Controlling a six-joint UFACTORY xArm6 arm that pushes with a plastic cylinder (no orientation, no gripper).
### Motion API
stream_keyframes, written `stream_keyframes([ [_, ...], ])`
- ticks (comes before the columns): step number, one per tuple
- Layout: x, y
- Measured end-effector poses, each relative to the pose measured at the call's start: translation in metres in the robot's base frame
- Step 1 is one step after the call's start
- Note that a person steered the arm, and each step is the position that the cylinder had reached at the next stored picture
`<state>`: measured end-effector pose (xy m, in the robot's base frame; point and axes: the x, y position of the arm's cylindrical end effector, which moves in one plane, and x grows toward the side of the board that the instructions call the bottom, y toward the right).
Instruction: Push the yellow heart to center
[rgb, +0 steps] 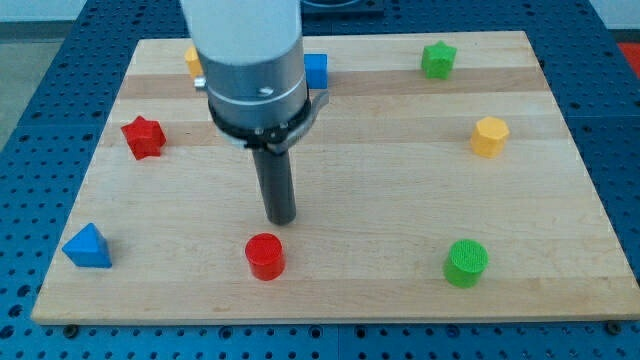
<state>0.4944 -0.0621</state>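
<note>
A yellow block (192, 61), probably the yellow heart, shows only as a sliver at the view's top left, mostly hidden behind the arm's body. My tip (282, 219) rests on the board near the middle, just above the red cylinder (265, 256) and well below the yellow block. A yellow hexagon block (490, 136) sits at the view's right.
A red star (143, 137) sits at the left, a blue triangle (88, 246) at the bottom left, a blue cube (315, 70) at the top partly behind the arm, a green star (438, 59) at the top right, a green cylinder (466, 262) at the bottom right.
</note>
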Motion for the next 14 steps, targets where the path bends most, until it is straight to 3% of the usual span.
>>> stream_keyframes([
  [3,-0.217,-0.096],
  [4,-0.293,-0.079],
  [5,-0.288,-0.135],
  [6,-0.263,-0.143],
  [7,-0.246,-0.076],
  [9,-0.192,-0.066],
  [10,-0.213,-0.073],
  [11,-0.199,-0.094],
  [14,-0.114,-0.026],
])
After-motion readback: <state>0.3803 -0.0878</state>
